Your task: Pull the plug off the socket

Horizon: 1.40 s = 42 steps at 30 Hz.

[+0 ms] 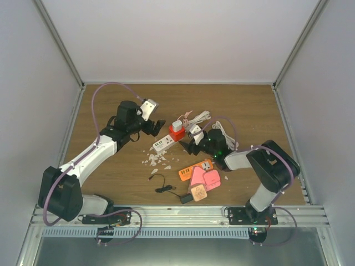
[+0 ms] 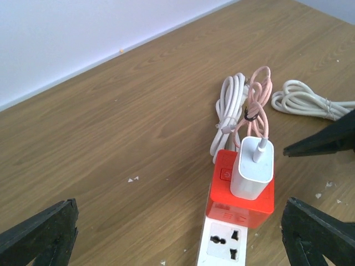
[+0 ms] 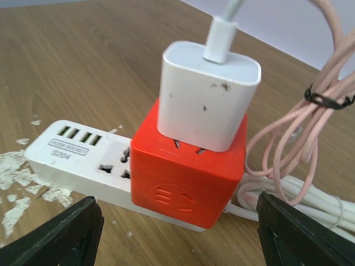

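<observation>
On the tabletop [image 2: 111, 111], atop the red cube socket [image 3: 186, 172]: white charger plug [image 3: 208, 94], upright, not yet pulled.
Flanks the cube with right end effector [image 3: 180, 233] spread, touching nothing, probably lining up a pinch; holds left end effector [image 2: 177, 233] spread wide near the white power strip [image 3: 77, 152], likely to brace it.

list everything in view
white plastic power strip: 1, white, centre
red plastic cube adapter: 1, red, on strip's end
white square charger plug: 1, white, atop cube
pink bundled cable: 1, pink, behind cube
white coiled cables: 2, white, behind cube
orange flat socket: 1, orange, nearer the bases
pink plug blocks: 2, pink, beside orange socket
black thin cable: 1, black, near edge
tan small block: 1, tan, near edge
white chips: many, white, beside strip
left gripper: 1, black, open, left of cube
right gripper: 1, black, open, flanking cube
</observation>
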{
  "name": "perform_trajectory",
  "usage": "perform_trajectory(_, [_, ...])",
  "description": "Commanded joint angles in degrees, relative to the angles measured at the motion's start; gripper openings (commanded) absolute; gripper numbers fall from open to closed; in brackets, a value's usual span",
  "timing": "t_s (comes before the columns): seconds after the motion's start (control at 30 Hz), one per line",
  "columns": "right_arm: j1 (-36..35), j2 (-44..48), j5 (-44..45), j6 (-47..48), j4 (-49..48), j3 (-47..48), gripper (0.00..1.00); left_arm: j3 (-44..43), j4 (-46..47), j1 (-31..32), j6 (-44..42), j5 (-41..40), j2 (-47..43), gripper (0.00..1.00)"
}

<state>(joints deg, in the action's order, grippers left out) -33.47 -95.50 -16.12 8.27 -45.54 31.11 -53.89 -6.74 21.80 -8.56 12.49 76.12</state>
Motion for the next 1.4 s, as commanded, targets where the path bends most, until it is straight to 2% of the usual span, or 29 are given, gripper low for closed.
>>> perform_trajectory(0.0, [-0.9,-3.9,2.6,-0.4,-5.5,1.8,0.76,-2.0,-1.0,0.0,-2.0,3.3,1.7,0.99])
perform_trajectory(0.37, [-1.2,-9.8,5.6,-0.8,-9.4,5.0,0.73,0.0,0.0,0.3,-3.5,11.1,3.3,0.99])
perform_trajectory(0.53, [-2.2,-11.4,6.2,-1.8,-9.0,6.6,0.79,1.9,2.5,0.4,-2.9,11.4,3.3,0.98])
perform_trajectory(0.93, [-3.8,-14.6,8.7,-5.8,-10.1,9.1,0.79,4.9,6.6,2.3,-1.2,10.8,4.0,0.90])
perform_trajectory(1.13, [-5.6,-15.5,11.4,-8.1,-9.4,10.7,0.93,3.4,7.8,2.2,-0.6,9.3,6.6,0.89])
perform_trajectory(1.37, [-5.9,-18.0,15.9,-10.8,-7.4,13.5,0.87,3.2,7.8,1.9,-1.1,9.1,6.5,0.88])
